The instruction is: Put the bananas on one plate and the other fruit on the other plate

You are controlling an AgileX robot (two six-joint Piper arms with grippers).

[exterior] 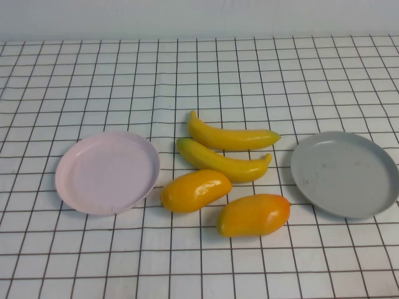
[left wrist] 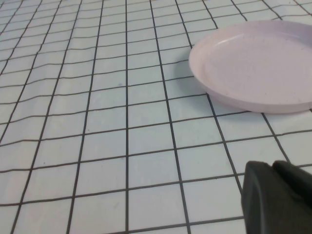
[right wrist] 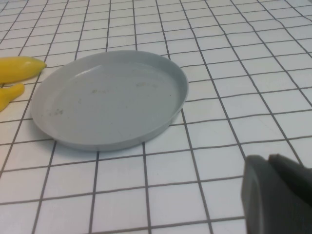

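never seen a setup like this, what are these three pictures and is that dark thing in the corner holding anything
It's a two-armed table robot. One picture looks down from a raised camera; the other two come from cameras on each wrist. The dark shape is a claw: the left claw near the pink plate, the right claw near the grey plate. Both are shut and hold nothing. Between the plates, on the checked cloth, lie two bananas and two orange-yellow fruits.

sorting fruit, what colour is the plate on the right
Plain grey plate, clearest in the right wrist view.
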